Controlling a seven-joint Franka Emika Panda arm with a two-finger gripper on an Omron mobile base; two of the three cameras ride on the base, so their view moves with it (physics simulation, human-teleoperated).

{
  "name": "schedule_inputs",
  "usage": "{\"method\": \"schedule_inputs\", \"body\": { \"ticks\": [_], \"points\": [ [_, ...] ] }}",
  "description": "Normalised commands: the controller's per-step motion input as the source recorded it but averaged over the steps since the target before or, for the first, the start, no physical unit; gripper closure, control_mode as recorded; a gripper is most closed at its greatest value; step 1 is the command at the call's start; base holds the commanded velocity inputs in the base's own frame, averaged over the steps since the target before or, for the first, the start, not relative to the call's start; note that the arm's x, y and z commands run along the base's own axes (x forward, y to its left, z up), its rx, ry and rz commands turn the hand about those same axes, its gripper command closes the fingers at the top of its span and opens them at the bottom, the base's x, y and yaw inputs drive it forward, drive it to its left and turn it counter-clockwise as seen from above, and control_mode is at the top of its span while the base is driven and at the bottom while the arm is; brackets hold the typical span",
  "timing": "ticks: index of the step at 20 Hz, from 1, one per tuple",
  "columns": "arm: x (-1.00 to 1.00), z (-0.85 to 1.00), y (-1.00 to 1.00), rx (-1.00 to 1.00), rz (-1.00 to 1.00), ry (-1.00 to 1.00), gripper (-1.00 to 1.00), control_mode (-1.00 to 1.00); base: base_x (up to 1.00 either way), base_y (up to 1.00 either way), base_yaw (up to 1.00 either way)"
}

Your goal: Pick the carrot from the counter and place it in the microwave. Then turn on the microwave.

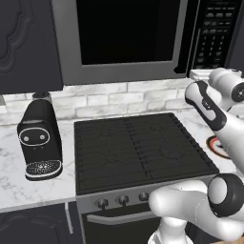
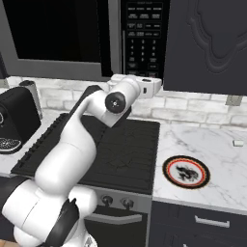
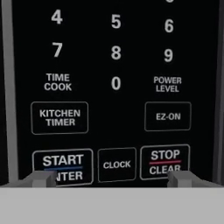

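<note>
Two fingertips of the hand, spread wide and empty, face the microwave keypad. START button sits near one tip; centre on it before pressing. Carrot's whereabouts cannot be told.

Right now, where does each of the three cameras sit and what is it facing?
Left base view: behind the arm on its left, looking forward and down at the stove, coffee machine and microwave; the arm rises at lower right.
Right base view: behind on the right, facing the same stove, the counter and a plate; the arm rises at lower left.
Hand view: on the hand, close to the microwave's button panel; the open tool spans START and STOP.
Shared: both base views show stove, microwave and coffee machine.
</note>
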Motion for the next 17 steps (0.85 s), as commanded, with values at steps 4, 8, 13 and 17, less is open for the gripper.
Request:
{"method": "schedule_inputs", "body": {
  "ticks": [4,8,13,17],
  "points": [
    [0.10,0.00,-0.03,0.00,0.00,0.00,-1.00,-1.00,0.00,0.00,0.00],
    [0.06,0.00,-0.03,0.00,0.00,0.00,-1.00,-1.00,0.00,0.00,0.00],
    [0.04,0.00,-0.05,0.00,0.00,0.00,-1.00,-1.00,0.00,0.00,0.00],
    [0.00,0.01,-0.11,0.01,-0.02,0.00,-1.00,-1.00,0.00,0.00,0.00]
  ]
}}
